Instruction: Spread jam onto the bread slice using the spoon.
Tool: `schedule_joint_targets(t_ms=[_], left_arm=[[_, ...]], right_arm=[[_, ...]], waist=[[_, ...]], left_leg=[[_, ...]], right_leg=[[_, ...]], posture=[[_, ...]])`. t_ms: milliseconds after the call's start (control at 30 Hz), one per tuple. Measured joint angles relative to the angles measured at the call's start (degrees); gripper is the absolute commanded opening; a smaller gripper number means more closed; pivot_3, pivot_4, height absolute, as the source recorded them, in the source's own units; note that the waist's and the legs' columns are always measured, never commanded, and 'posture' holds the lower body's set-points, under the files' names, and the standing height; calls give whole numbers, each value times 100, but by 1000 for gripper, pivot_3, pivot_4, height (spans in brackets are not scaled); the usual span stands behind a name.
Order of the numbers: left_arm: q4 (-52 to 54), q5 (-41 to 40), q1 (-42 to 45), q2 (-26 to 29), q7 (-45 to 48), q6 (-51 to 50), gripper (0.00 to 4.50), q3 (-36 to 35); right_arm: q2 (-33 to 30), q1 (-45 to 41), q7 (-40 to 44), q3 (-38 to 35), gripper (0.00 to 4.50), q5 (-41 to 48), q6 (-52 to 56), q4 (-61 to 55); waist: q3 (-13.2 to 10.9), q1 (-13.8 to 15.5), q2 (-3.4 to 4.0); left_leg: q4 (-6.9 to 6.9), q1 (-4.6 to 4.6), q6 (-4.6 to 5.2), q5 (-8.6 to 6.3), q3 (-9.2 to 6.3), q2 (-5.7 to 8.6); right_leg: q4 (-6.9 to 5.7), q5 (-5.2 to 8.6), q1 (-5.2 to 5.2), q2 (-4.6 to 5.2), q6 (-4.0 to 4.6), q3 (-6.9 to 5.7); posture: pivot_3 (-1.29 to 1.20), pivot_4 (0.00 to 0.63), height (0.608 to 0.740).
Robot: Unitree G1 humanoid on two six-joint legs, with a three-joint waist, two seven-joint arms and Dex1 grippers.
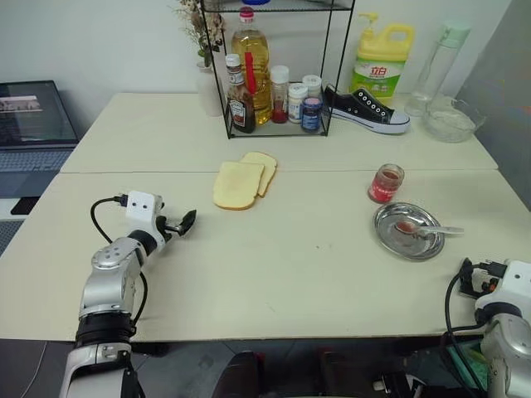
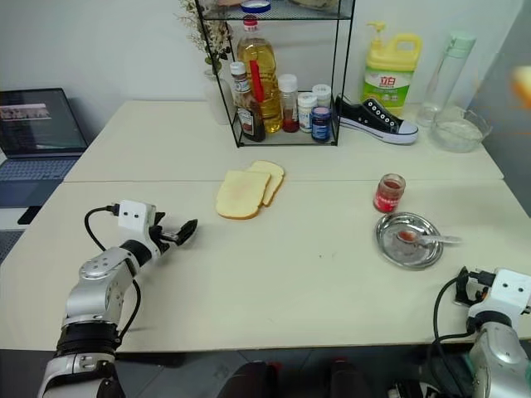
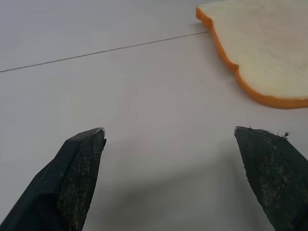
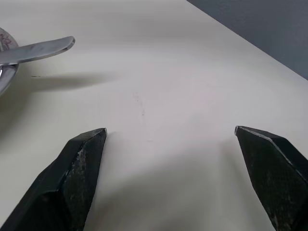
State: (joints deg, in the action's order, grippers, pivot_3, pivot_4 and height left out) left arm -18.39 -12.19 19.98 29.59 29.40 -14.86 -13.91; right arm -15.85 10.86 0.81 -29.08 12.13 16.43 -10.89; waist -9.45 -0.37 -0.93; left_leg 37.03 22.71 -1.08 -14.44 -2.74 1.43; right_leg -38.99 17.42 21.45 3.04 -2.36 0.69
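Two pale slices lie overlapped at mid-table: the front bread slice [image 1: 236,185] rests partly on a second slice [image 1: 264,166], both plain. Its crust edge shows in the left wrist view as bread slice [image 3: 264,48]. My left gripper [image 1: 184,223] is open and empty, low over the table, left of the bread and apart from it. The spoon [image 1: 425,230] lies in a round steel plate [image 1: 390,236], its bowl stained with red jam [image 1: 405,226]. A small jar [image 1: 386,183] of red jam stands just behind the plate. My right gripper [image 4: 171,130] is open near the table's right edge, beside the spoon handle [image 4: 38,48].
A black wire rack [image 1: 274,91] with oil, sauce bottles and jars stands at the back centre. A black shoe [image 1: 365,109], a yellow detergent bottle [image 1: 382,62], a clear bottle [image 1: 440,58] and a glass bowl [image 1: 452,120] sit at back right. A laptop [image 1: 33,112] is far left.
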Motion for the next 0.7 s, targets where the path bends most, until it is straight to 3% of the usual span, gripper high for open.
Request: schedule_joint_targets(t_ms=[300,567,700], left_arm=[[46,-103,99,41,74,-257,4500,8],[33,-129,364,70,126,-371,4500,8],[23,-536,544,221,661,-926,4500,-1]], right_arm=[[-38,140,21,-55,4478,9,44,-279],[-459,161,32,-437,4478,-22,63,-594],[-1479,-350,823,-322,4478,480,475,-1359]], waist=[[0,3,0],[0,1,0],[-4,-94,7]], left_leg=[[1,1,0,0,-1,0],[0,0,0,0,1,0],[3,0,1,1,3,0]], right_leg=[[0,0,0,0,0,0],[0,0,0,0,0,1],[-5,0,1,-12,0,0]], posture=[[0,150,740],[0,150,740],[0,150,740]])
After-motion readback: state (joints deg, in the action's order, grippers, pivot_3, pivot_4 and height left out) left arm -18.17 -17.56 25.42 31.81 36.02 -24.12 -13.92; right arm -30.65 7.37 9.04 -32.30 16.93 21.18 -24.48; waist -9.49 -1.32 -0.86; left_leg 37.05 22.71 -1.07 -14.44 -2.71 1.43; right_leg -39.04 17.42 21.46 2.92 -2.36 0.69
